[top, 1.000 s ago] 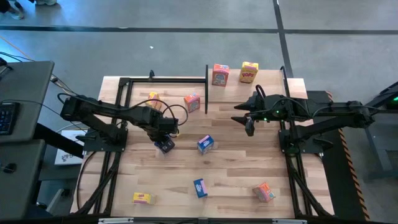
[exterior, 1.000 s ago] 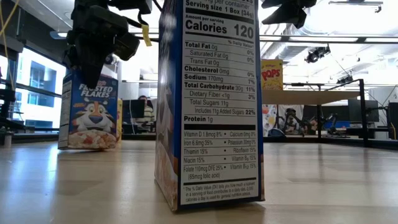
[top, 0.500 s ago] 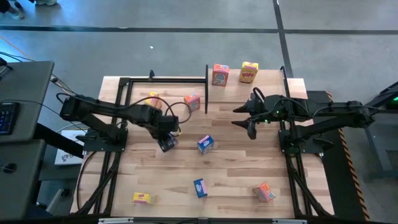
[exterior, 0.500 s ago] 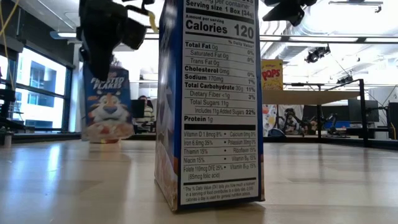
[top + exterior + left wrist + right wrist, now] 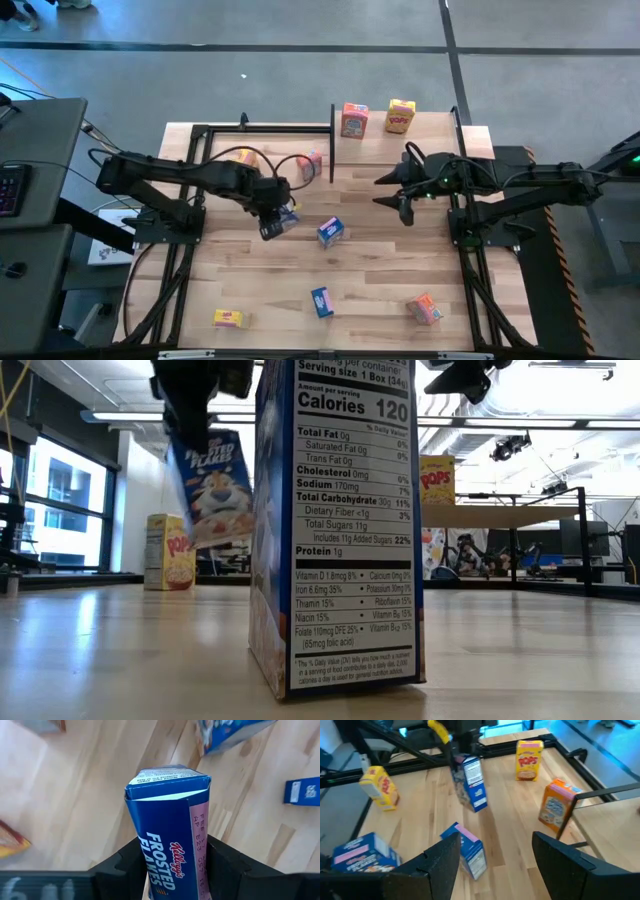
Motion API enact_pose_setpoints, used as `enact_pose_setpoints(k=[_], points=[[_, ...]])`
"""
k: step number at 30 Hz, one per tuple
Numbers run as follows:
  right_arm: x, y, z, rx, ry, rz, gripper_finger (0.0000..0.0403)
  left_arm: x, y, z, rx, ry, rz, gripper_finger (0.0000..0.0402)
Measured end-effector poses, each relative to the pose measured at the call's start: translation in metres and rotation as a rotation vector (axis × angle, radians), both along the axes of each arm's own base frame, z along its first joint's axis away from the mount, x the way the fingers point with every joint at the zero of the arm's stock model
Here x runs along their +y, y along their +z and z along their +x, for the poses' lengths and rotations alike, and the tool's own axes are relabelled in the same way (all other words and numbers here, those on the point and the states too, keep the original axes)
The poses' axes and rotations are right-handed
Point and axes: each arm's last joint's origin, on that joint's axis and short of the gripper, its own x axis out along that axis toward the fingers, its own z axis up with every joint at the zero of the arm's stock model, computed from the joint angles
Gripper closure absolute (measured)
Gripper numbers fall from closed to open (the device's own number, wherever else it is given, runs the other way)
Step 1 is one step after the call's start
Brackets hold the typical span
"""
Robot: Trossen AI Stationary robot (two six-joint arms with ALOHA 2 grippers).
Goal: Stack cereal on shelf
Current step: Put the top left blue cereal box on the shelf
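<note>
Two boxes, an orange one [image 5: 354, 120] and a yellow one [image 5: 400, 115], already stand on the shelf [image 5: 430, 125]. The left gripper [image 5: 272, 215] grasps a blue Frosted Flakes box [image 5: 167, 820], lifted clear of the table [image 5: 380, 270] well short of the shelf. Six more boxes wait on the slatted wood. The right gripper [image 5: 400, 200], fingers spread and empty, hovers beside the shelf. Beyond is a lit office with windows.

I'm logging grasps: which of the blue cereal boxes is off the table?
The Frosted Flakes box clamped in the left gripper: the low view shows it tilted in the air. The other blue boxes sit on the tabletop.
</note>
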Motion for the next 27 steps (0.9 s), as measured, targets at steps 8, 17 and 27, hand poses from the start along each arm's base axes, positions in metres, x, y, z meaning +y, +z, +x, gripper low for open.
enact_pose_setpoints(k=[8,17,27], points=[[0.000,0.007,0.003,-0.085,0.005,-0.002,0.0164,0.002,0.031,0.006,-0.104,-0.071,0.077,0.0248],[0.000,0.020,0.008,-0.215,0.035,-0.082,0.0164,0.003,0.063,0.011,-0.221,-0.151,0.180,0.0248],[0.002,0.010,0.037,-0.236,0.112,-0.154,0.0164,0.003,0.075,0.022,-0.359,-0.251,0.254,0.0248]])
